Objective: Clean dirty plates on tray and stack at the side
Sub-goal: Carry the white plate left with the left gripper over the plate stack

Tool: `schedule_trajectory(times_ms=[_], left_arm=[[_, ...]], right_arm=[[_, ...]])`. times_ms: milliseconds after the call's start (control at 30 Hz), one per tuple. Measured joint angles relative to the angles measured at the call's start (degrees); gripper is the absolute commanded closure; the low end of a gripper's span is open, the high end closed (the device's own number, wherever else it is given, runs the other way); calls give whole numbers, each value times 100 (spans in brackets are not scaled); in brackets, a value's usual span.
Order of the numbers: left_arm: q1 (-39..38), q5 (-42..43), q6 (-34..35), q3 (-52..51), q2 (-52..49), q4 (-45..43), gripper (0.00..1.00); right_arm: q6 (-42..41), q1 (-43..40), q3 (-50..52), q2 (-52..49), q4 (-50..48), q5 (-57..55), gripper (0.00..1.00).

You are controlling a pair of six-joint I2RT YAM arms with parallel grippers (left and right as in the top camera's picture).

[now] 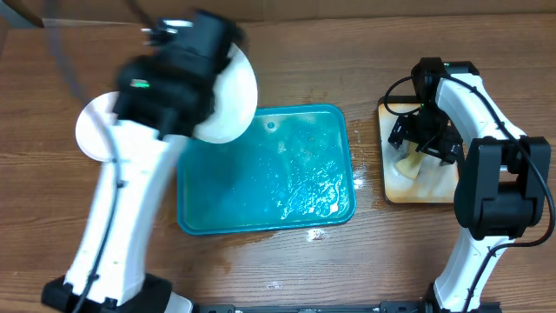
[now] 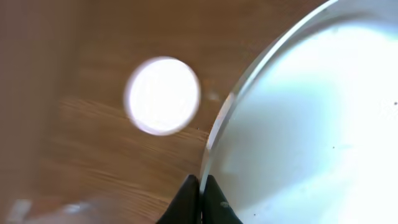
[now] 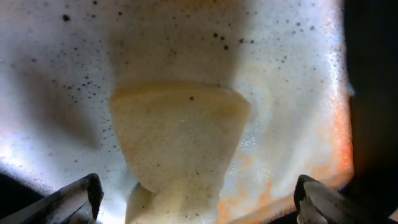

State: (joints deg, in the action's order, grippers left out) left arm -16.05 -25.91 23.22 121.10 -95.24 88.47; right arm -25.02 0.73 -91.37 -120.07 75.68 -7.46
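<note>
Brown wood-grain table [image 1: 287, 52] fills the overhead view, its grain running left to right. Small wet patches [image 1: 317, 233] glisten on it toward the near edge. A paler tan strip [image 1: 347, 7] lines the far side. Light is soft and even.

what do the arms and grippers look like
Both arms are white rounded shells with black joint blocks and black grippers. Thin black cables run along the left arm and loop beside the right arm. Each has a small green light near the wrist. The left gripper has black, tapered fingertips.
</note>
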Motion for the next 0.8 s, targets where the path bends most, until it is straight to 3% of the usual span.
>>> schedule_trajectory(times_ms=[167,300,533,800], left_arm=[[1685,2535,-662,24,72,-83,96],[2920,3753,-1200,2,74,-52,95],[4273,4638,-1722,-1088,214,-951,96],[4535,4863,-1792,-3528,201,-2778,96]], right_arm=[[319,0,-4,0,-109,164,0],[623,0,-63,2,-275,544,0],[1104,2,-317,208,-417,1222,0],[1285,2,-955,885,20,1478,0]])
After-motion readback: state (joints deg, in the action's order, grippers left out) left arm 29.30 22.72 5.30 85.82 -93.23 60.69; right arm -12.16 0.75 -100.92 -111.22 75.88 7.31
